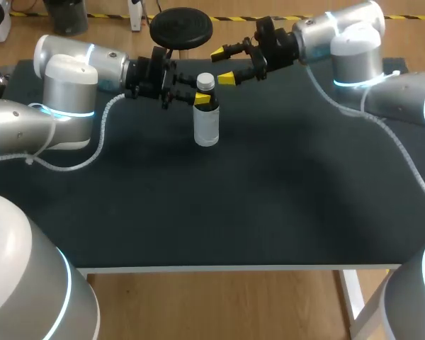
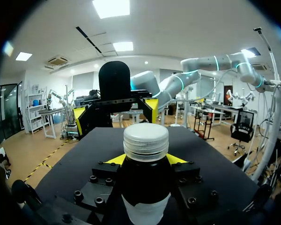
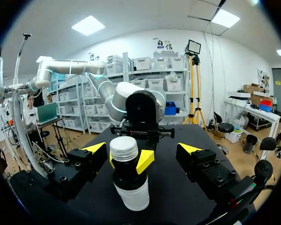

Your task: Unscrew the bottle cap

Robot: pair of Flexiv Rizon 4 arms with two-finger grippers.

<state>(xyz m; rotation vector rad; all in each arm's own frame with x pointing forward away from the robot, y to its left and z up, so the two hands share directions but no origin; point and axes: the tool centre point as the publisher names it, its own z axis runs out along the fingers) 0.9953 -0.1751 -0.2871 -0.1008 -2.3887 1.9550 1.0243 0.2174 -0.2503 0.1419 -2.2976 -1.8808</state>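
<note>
1. Because the cap [image 1: 205, 81] must turn alone, left jaws clench the bottle [image 1: 206, 129] below it, upright near the surface's [image 1: 269, 212] far edge.
2. Right jaws stand released just beside the cap, not touching it, probably about to grip it.

Left arm [image 1: 64, 78] and right arm [image 1: 354, 42]: silver-grey, cyan-lit joint rings, white cables. Left gripper [image 1: 203, 96], right gripper [image 1: 223, 65]: black (bolted), yellow-tipped.

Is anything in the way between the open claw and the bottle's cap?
Nothing that shows. The right gripper is open with the cap just ahead of it, and there is only air between them. The left gripper clamps the bottle just under the cap and leaves the cap itself uncovered.
</note>
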